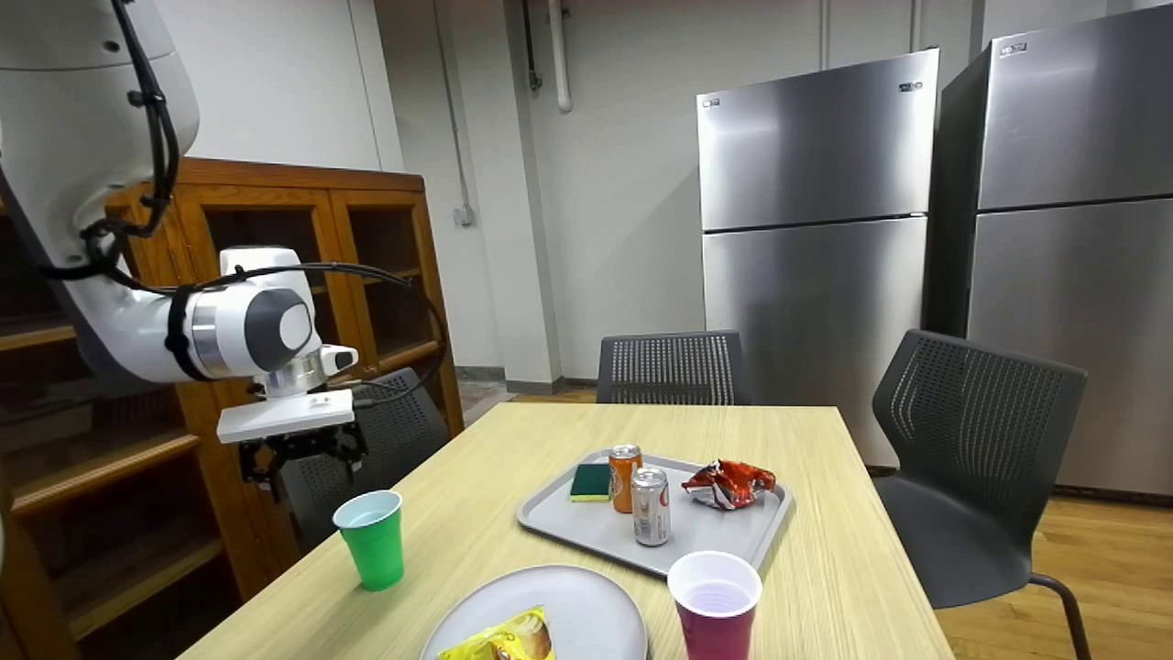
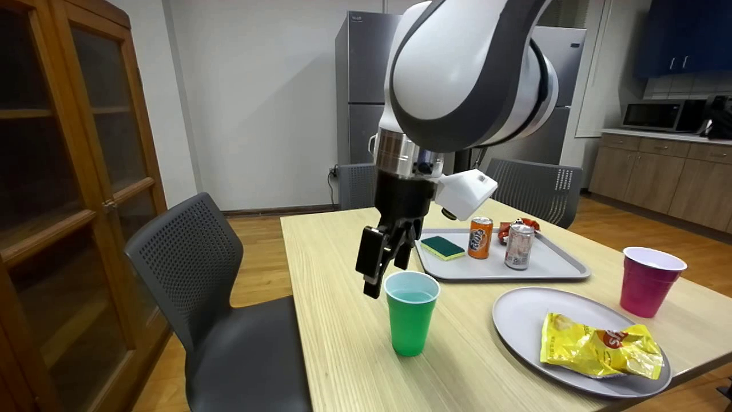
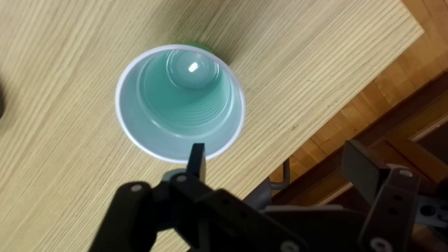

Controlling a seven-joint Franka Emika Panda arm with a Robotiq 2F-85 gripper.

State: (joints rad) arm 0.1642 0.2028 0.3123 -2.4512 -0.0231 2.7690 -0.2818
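Gripper [image 3: 276,159] spread apart; green cup [image 2: 409,329] upright, lower, just to its side; no contact

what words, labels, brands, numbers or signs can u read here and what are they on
"Fanta": on the orange can.
Yellow packet: lettering on its red emblem is creased, whole word not readable.
Silver can: printing too small and blurred.
Red wrapper: crumpled, nothing legible.
Fridge badges: too small to read.
White wrist mount: its label is too small.
Green cup: no lettering visible.
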